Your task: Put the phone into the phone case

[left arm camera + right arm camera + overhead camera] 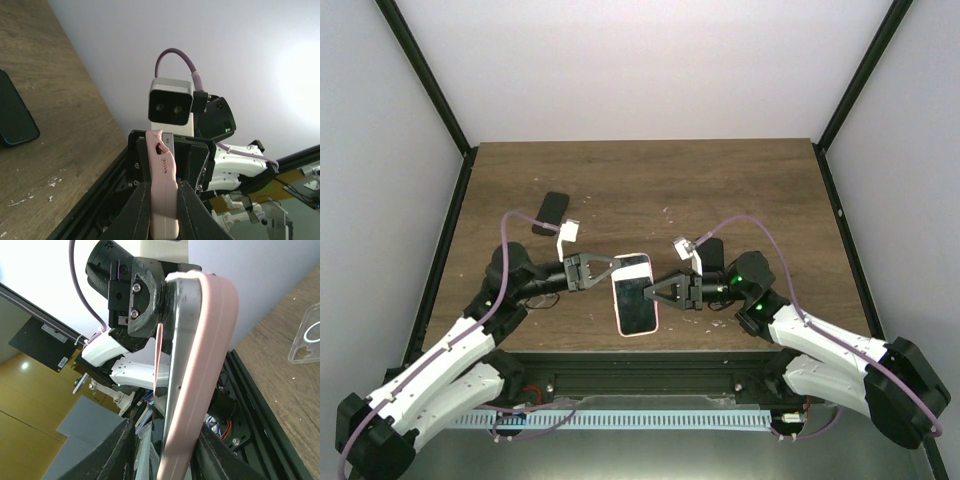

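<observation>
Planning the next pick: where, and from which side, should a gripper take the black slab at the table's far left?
Probably from straight above, closing across its two long edges near the middle. The black slab lies flat on the table with nothing resting on it, so only its thin side edges offer a grip.

In your left wrist view the pink phone case (162, 185) runs off the bottom edge inside the clamped left gripper (163, 212). The dark slab (15, 117) lying at the far left of the table (65, 90) is cut by the picture's edge, so you cannot tell phone from case. In your right wrist view the clear case (306, 337) is cropped at the right edge, and the pink phone case's lower end drops out of frame.
</observation>
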Controlling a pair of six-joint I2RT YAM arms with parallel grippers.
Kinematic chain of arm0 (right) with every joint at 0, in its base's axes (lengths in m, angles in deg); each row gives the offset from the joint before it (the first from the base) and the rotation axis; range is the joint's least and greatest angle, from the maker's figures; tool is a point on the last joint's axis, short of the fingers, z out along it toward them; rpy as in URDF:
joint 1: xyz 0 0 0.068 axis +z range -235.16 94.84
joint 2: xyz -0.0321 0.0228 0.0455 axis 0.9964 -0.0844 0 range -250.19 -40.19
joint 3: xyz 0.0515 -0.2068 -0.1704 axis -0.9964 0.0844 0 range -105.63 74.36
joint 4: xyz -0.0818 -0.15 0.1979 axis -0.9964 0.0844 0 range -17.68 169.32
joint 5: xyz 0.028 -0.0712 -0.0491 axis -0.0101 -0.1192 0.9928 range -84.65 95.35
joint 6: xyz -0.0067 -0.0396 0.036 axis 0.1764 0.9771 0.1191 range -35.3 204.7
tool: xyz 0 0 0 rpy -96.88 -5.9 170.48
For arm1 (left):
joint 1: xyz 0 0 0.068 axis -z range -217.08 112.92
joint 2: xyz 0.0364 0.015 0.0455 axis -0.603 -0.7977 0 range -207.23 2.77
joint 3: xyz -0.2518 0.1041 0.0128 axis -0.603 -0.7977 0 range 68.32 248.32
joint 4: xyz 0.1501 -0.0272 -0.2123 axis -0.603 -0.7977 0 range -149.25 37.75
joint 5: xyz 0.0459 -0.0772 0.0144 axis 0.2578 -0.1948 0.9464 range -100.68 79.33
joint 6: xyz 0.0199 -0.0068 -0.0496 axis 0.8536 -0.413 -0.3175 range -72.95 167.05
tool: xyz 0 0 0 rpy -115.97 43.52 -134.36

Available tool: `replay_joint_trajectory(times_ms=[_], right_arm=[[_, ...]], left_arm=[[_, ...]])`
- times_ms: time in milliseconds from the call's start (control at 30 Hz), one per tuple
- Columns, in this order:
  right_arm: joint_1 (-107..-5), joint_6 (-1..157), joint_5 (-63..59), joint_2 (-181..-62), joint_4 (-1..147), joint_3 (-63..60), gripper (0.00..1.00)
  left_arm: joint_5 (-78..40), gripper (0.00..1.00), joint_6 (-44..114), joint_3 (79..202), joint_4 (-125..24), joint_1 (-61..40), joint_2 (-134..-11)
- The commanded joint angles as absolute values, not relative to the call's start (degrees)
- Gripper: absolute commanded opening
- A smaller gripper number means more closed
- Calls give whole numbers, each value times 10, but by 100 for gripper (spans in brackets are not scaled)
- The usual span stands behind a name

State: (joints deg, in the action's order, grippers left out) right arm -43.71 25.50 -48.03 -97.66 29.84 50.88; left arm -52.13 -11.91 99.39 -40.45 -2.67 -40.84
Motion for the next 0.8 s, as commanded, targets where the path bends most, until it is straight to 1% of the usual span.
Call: replay_joint_trajectory(times_ms=[0, 133, 200, 300, 367, 467, 533, 667, 767], right_arm=[[-435, 242, -458, -974, 249, 481, 31], [-435, 228, -446, -976, 261, 473, 36], [-435, 223, -438, -973, 272, 469, 41], [-435, 212, -429, -969, 272, 470, 42], [-435, 201, -433, -965, 246, 474, 43], [-435, 205, -437, -956, 270, 464, 43], [-435, 210, -435, -947, 286, 462, 39], [-435, 224, -432, -932, 303, 463, 25], [-435, 229, -432, -928, 310, 464, 24]], left_arm=[[-580, 0, -111, 1004, -353, -25, -429], [-619, 0, -102, 1019, -348, -25, -449], [-627, 0, -94, 1022, -354, -25, -454], [-634, 0, -78, 1025, -366, -25, -456], [-635, 0, -59, 1028, -384, -25, -457], [-640, 0, -38, 1030, -401, -25, -463], [-643, 0, -27, 1031, -411, -25, -468], [-645, 0, -6, 1034, -439, -25, -474], [-641, 0, 14, 1041, -466, -25, -475]])
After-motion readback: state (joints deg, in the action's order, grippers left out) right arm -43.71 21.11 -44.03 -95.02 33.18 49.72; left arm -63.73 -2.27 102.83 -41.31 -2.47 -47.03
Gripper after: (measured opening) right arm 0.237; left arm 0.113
